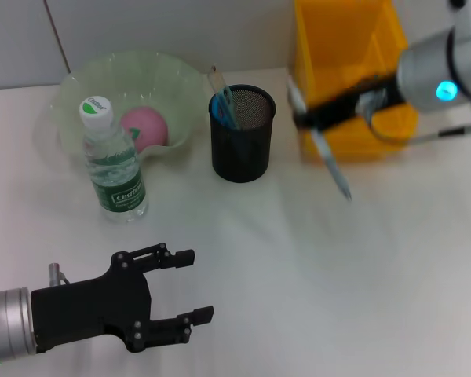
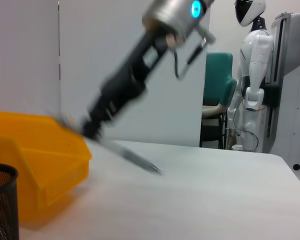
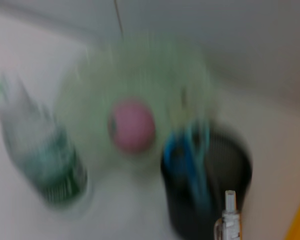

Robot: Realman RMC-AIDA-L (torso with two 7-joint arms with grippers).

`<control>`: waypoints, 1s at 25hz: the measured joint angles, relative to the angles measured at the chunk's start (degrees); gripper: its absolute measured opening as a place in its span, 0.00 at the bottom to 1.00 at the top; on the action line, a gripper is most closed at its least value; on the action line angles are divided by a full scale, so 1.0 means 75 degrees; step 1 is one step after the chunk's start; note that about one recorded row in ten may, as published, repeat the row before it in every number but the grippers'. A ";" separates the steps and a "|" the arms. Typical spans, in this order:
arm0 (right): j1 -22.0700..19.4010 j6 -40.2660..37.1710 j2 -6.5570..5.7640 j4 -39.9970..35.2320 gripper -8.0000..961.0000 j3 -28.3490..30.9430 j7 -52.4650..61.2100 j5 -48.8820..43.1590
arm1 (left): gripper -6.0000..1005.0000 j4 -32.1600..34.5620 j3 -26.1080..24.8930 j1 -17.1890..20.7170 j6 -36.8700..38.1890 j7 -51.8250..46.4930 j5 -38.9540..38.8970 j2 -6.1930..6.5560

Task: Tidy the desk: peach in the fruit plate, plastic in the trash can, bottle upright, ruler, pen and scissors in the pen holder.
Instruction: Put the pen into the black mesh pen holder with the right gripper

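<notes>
The right gripper [image 1: 308, 116] is clamped on the pen [image 1: 323, 148], held above the worktop [image 1: 298, 259] between the mesh pen holder [image 1: 242, 133] and the yellow bin [image 1: 349, 47]. The left gripper [image 1: 195, 287] hovers with fingers apart.

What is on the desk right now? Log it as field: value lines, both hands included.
peach: in the fruit plate, pink peach
bottle: upright beside the plate, water bottle
pen holder: black mesh pen holder, blue-handled scissors inside
pen: pen held in the air, tip slanting down, not yet in the holder
trash can: yellow trash can behind the right arm
right hand: right hand shut on the pen
left hand: left hand open, empty, low over the near desk
</notes>
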 joint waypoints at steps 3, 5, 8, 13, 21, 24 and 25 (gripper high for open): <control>-0.0388 0.1094 0.0002 -0.0385 0.18 -0.0007 -0.0940 0.0531 | 0.78 -0.0005 -0.0001 -0.0003 -0.0050 0.0000 0.0000 -0.0014; -0.0689 0.2142 0.0012 -0.0294 0.18 -0.0223 -0.1733 0.1055 | 0.78 -0.0009 -0.0001 -0.0013 -0.0057 0.0000 -0.0001 -0.0021; -0.1052 0.3567 0.0009 0.0229 0.18 -0.0673 -0.2984 0.1933 | 0.78 -0.0007 -0.0055 -0.0008 -0.0032 0.0000 -0.0016 -0.0028; -0.1323 0.5599 0.0014 0.1389 0.18 -0.1347 -0.5513 0.3732 | 0.78 -0.0004 -0.0102 -0.0017 -0.0015 -0.0028 -0.0021 -0.0032; -0.1298 0.7367 0.0026 0.2822 0.20 -0.2201 -0.9695 0.7189 | 0.78 0.0000 -0.0106 -0.0071 -0.0033 -0.0115 -0.0013 -0.0024; -0.1221 0.7433 0.0041 0.3224 0.21 -0.2315 -1.1166 0.8653 | 0.78 0.0008 -0.0106 -0.0082 -0.0014 -0.0168 -0.0027 -0.0022; -0.1196 0.7366 0.0043 0.3367 0.21 -0.2311 -1.1667 0.9193 | 0.78 0.0015 -0.0106 -0.0084 -0.0014 -0.0185 -0.0028 -0.0019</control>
